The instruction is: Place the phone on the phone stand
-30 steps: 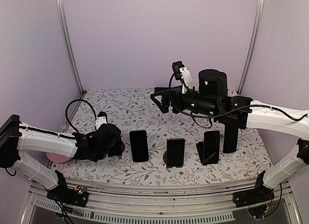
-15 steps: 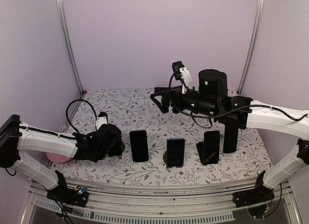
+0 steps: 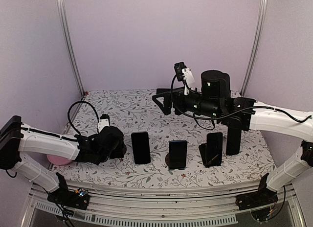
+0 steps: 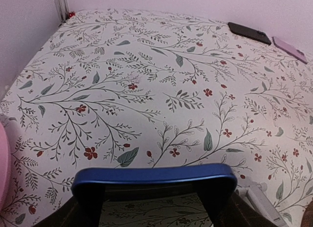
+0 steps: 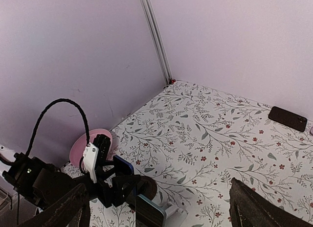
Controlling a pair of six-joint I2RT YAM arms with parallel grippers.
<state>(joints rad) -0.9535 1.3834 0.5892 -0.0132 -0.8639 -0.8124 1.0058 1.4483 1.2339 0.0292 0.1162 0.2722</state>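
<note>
The cloth [image 4: 146, 65] is matt and printed; the blue phone [image 4: 151, 174] has a smooth, glossy rim.

Nothing to read anywhere. No words on the blue phone [image 4: 151, 175]. Just leaf prints on the counter [image 4: 146, 90].

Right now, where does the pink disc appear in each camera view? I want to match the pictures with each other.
Top external: the pink disc lies at the near left, partly hidden under the left arm.
Left wrist: only a pink sliver at the left edge, left of the blue phone.
Right wrist: lower left, beyond the left arm's wrist.
Shared landmark: the back-left corner post.
</note>
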